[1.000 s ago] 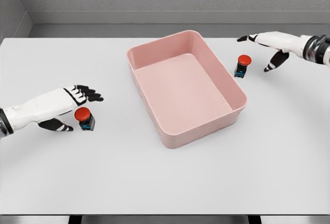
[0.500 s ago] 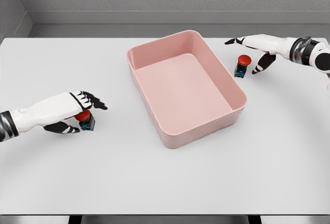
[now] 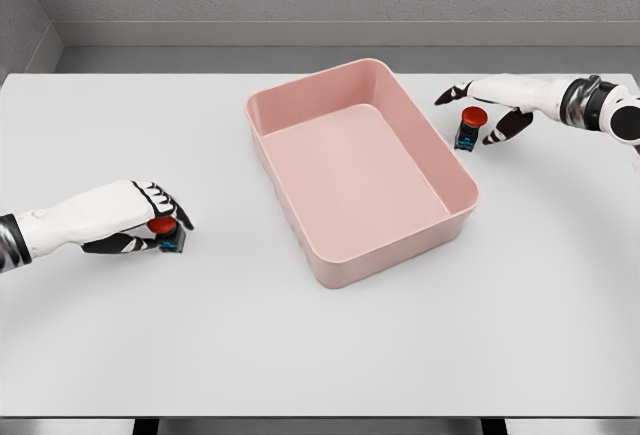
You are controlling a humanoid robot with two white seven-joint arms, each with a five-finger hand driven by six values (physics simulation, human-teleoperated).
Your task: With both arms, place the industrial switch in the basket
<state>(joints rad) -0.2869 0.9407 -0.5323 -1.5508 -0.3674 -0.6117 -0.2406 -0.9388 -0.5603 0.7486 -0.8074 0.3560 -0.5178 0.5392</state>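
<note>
Two red-capped industrial switches sit on a white table, one on either side of a pink basket, as a humanoid robot's two hands close in from opposite edges. The left hand has its fingers curled over the left switch, thumb low on the near side, so that only the red cap and part of the dark base show beneath; the grip looks closed or nearly so, with the switch still standing on the table, well apart from the basket's left wall. The right hand hangs spread above the right switch, index finger reaching past it toward the basket and thumb dropped on the outer side; it holds nothing. That switch stands upright just beside the basket's right wall, directly under the open fingers, so the hand likely needs to lower and close around the cap. Each switch lies nearest its own arm, the basket between them.
</note>
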